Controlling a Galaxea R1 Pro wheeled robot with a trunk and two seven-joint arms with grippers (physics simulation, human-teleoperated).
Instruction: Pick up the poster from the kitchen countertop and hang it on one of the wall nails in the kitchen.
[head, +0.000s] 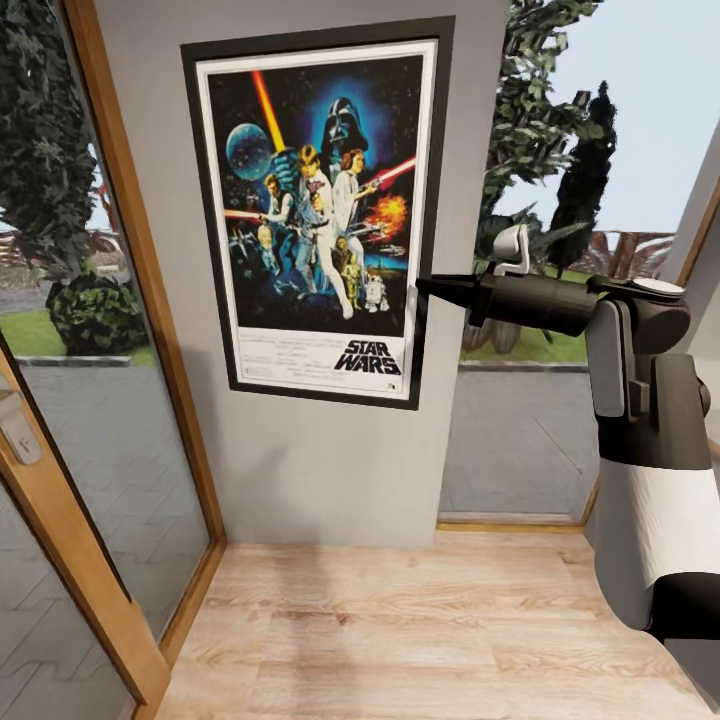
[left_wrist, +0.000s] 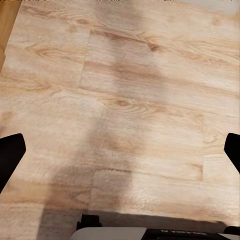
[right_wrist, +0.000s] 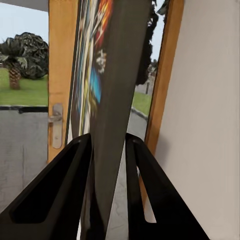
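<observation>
Head view: the poster (head: 318, 210) is held in the air in front of a narrow light grey wall panel (head: 300, 470), upright in portrait, slightly skewed with its lower edge running down toward the right. Black frame, white border, dark blue artwork, "STAR WARS" lettering low on the sheet.

The right gripper (head: 428, 287) reaches in horizontally from the right arm (head: 640, 460) and meets the poster at its right frame edge, a little below mid-height. The rest of the poster extends away from the fingertips toward the robot's left, above and below the grip point.

Right wrist view: the poster (right_wrist: 112, 100) is seen edge-on, running straight out from between the two dark fingers (right_wrist: 55, 195). The fingers sit on either side of the frame edge, pinching it; contact looks close on both sides, though the glancing angle makes the far-side contact hard to confirm. Beyond the fingertips stand a wooden door frame (right_wrist: 62, 60) with a metal handle plate (right_wrist: 56, 125), and, to the other side of the poster, a plain pale wall (right_wrist: 210, 125).

Left wrist view: left gripper (left_wrist: 120, 150) points down at the light wood plank floor (left_wrist: 125, 75). Its two dark fingertips (left_wrist: 10, 155) show at opposite margins, spread wide apart, with nothing between them.

Head view, either side of the wall panel: glazed panes with wooden frames, greenery outside
</observation>
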